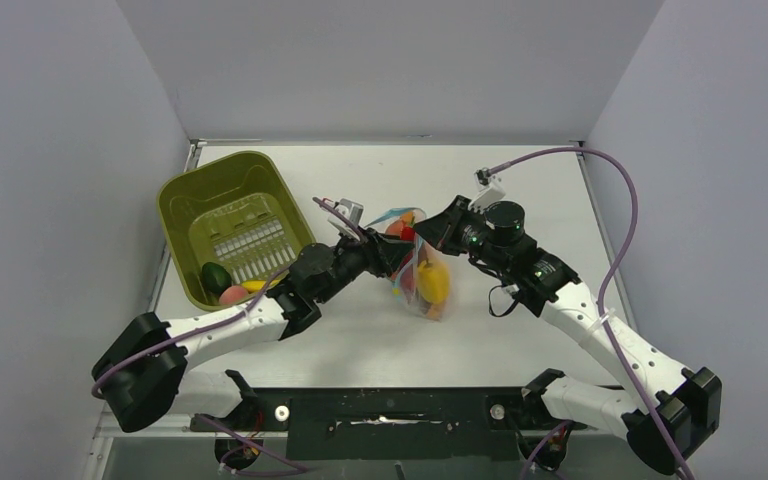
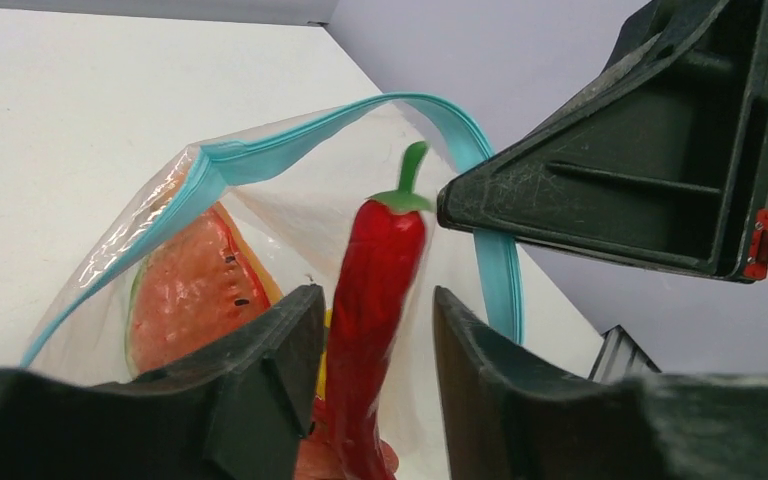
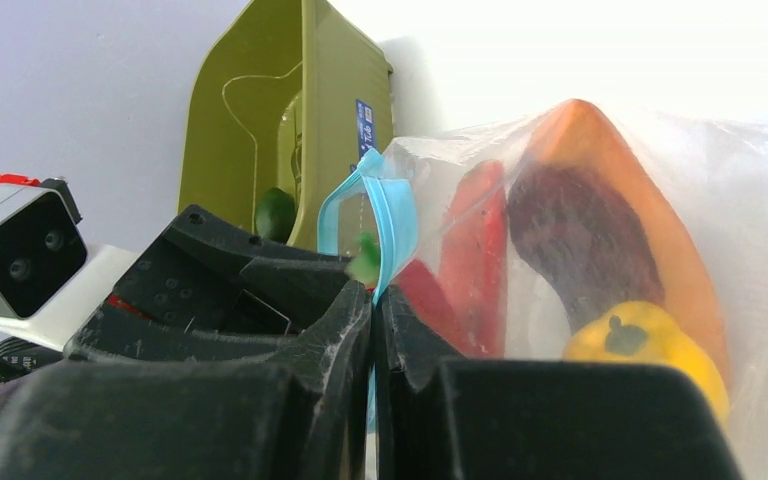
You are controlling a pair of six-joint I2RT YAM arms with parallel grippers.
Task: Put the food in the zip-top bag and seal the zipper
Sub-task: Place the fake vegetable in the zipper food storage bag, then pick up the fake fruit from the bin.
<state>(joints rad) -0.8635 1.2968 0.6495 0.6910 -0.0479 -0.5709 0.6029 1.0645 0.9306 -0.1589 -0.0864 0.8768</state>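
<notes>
Zip-top bag (image 1: 425, 285): right gripper (image 3: 373, 300) pinches zipper (image 3: 400, 215), propping mouth open; left gripper (image 2: 370, 300) slack around red chili (image 2: 385, 250), likely dropping it inside.

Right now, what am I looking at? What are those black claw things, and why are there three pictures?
These are robots: a left arm and a right arm at a white table. One picture looks down from above; the other two come from cameras on the wrists. On the table sit an olive-green bin with toy food and a clear zip-top bag holding a watermelon slice. The right gripper pinches the bag's light-blue zipper. A red chili pepper sits between the fingers of the left gripper at the bag's mouth; whether they grip it I cannot tell.
</notes>
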